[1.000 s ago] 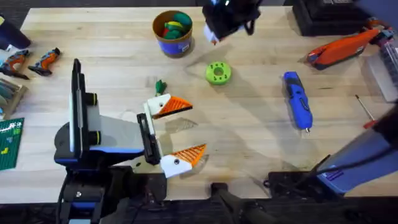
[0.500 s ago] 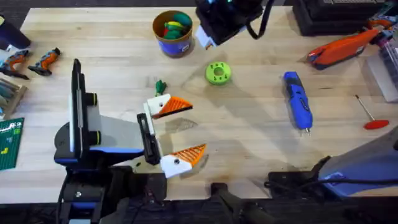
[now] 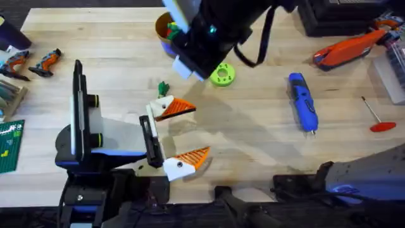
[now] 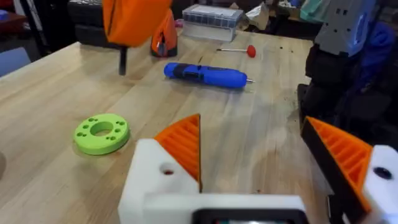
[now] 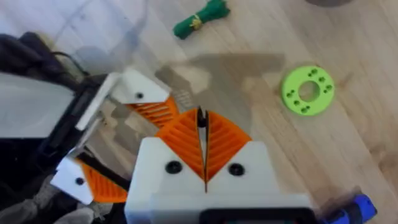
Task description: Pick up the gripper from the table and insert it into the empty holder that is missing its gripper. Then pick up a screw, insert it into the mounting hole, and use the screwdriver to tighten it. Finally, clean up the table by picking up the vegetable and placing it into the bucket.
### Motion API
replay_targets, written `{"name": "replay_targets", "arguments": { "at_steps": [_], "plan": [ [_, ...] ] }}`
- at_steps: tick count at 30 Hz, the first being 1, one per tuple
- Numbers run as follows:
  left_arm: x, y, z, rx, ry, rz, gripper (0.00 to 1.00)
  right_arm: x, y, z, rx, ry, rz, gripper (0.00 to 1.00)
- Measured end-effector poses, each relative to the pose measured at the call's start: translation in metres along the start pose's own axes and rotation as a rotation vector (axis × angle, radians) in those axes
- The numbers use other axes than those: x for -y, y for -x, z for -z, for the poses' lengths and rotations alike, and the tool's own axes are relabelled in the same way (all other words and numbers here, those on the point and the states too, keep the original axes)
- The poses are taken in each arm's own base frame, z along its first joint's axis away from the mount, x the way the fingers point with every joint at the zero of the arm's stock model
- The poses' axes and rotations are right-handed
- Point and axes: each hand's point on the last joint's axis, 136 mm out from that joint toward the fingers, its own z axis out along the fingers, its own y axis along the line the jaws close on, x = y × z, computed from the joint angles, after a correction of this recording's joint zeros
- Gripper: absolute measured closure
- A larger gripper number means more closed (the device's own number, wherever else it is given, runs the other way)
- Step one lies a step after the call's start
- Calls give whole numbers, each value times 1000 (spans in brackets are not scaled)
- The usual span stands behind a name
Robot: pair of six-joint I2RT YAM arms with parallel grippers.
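Note:
My left gripper (image 3: 190, 133) is held open above the table. Each of its white finger brackets (image 3: 179, 166) carries an orange ribbed wedge (image 3: 176, 108); the left wrist view shows them wide apart (image 4: 267, 158). My right gripper (image 3: 185, 66) hangs high over the table's far middle, shut on a small black screw (image 5: 201, 118) that pokes out at its orange tips. It partly hides the blue bucket (image 3: 162, 29). The dark-green vegetable (image 3: 163, 88) lies just beyond the left gripper's far finger. The blue screwdriver (image 3: 302, 101) lies to the right.
A lime-green disc (image 3: 222, 75) sits beside the right gripper. A red-handled rod (image 3: 377, 119) and an orange tool (image 3: 350, 48) lie at the right. Small orange-black tools (image 3: 31, 62) and a green board (image 3: 10, 145) are at the left edge.
The right arm has swung from the far edge toward the left and nearer, now covering part of the bucket. The left arm has not moved.

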Motion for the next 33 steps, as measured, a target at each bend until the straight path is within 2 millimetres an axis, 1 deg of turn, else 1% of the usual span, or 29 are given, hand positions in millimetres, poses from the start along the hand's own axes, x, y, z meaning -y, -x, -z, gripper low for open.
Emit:
{"name": "replay_targets", "arguments": {
  "at_steps": [3, 4, 7, 11, 14, 18, 27, 33],
  "plan": [
    [0, 0, 0, 0, 0, 0, 15, -15, 0, 0, 1, 32, 38, 995],
    [0, 0, 0, 0, 0, 0, 15, -30, 0, 1, 4, 67, 75, 995],
    [0, 0, 0, 0, 0, 0, 15, -41, 1, 1, 11, 91, 103, 995],
    [0, 0, 0, 0, 0, 0, 14, -51, 1, 1, 15, 108, 128, 995],
    [0, 0, 0, 0, 0, 0, 14, -55, -1, 0, 10, 118, 139, 995],
    [0, 0, 0, 0, 0, 0, 15, -56, -2, -2, 5, 121, 148, 995],
    [0, 0, 0, 0, 0, 0, 15, -56, -14, -15, -42, 122, 152, 995],
    [0, 0, 0, 0, 0, 0, 15, -63, -4, -15, 7, 130, 181, 995]
  ]
}}
